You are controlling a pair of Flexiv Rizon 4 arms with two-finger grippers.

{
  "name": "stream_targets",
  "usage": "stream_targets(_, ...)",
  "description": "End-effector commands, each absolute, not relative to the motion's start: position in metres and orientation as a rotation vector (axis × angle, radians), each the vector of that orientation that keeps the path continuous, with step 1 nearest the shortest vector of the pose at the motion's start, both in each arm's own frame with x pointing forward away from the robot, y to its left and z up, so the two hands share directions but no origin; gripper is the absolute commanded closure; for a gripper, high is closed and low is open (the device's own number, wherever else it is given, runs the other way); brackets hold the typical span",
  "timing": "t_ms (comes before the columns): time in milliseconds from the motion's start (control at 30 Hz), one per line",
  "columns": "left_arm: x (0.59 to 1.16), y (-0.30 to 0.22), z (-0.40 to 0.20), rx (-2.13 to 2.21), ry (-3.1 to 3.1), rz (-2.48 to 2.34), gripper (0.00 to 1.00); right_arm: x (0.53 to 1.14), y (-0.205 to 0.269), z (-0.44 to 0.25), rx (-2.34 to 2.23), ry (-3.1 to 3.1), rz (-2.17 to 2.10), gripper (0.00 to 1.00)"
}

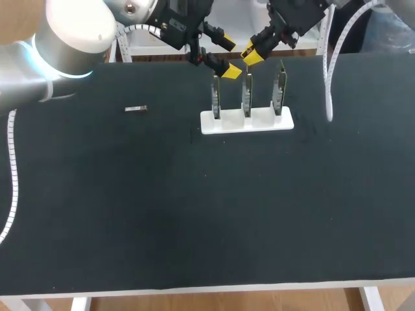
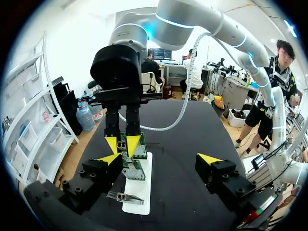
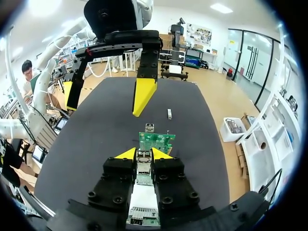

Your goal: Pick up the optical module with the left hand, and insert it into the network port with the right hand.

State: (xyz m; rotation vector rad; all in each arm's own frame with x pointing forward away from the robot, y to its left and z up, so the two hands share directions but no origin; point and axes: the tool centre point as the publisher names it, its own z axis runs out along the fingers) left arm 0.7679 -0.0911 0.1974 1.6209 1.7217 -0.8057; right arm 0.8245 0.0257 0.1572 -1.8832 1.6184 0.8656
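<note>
My right gripper (image 1: 251, 53) (image 3: 143, 154) is shut on a small silver optical module (image 3: 143, 157) (image 2: 121, 143), held just above the middle of three upright green circuit boards (image 1: 246, 94) (image 3: 156, 141). The boards stand in a white holder (image 1: 246, 120) (image 2: 139, 192). My left gripper (image 1: 227, 57) (image 2: 160, 159) hangs open and empty just left of the right one, above the left board, its fingers wide apart. A second optical module (image 1: 136, 109) (image 3: 169, 113) lies flat on the black table (image 1: 194, 207), well to the left of the holder.
A white cable (image 1: 331, 78) from my right arm hangs down right of the holder. Another white cable (image 1: 13, 181) runs along the table's left edge. The large joint of my left arm (image 1: 65, 39) looms over the far left corner.
</note>
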Motion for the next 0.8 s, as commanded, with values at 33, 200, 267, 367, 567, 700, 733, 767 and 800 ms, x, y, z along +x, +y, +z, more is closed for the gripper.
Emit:
stream_targets(33, 0.767, -0.092, 0.198, 1.618, 1.727, -0.801, 0.0, 0.832, 0.026, 0.155, -1.925, 1.608, 0.923, 1.0)
stream_targets(200, 0.767, -0.092, 0.198, 1.618, 1.727, -0.801, 0.0, 0.829, 0.023, 0.15, -1.908, 1.619, 0.932, 1.0)
stream_targets(267, 0.767, -0.092, 0.198, 1.618, 1.727, -0.801, 0.0, 0.828, 0.023, 0.149, -1.905, 1.621, 0.935, 1.0)
stream_targets(367, 0.767, -0.092, 0.198, 1.618, 1.727, -0.801, 0.0, 0.827, 0.023, 0.147, -1.9, 1.621, 0.941, 1.0)
stream_targets(567, 0.767, -0.092, 0.198, 1.618, 1.727, -0.801, 0.0, 0.826, 0.027, 0.159, -1.891, 1.568, 0.948, 1.0)
stream_targets(700, 0.767, -0.092, 0.198, 1.618, 1.727, -0.801, 0.0, 0.826, 0.027, 0.167, -1.894, 1.556, 0.922, 1.0)
stream_targets(733, 0.767, -0.092, 0.198, 1.618, 1.727, -0.801, 0.0, 0.826, 0.027, 0.169, -1.896, 1.553, 0.914, 1.0)
stream_targets(767, 0.767, -0.092, 0.198, 1.618, 1.727, -0.801, 0.0, 0.826, 0.027, 0.171, -1.899, 1.553, 0.907, 1.0)
stream_targets(800, 0.767, -0.092, 0.198, 1.618, 1.727, -0.801, 0.0, 0.826, 0.027, 0.172, -1.901, 1.554, 0.9, 1.0)
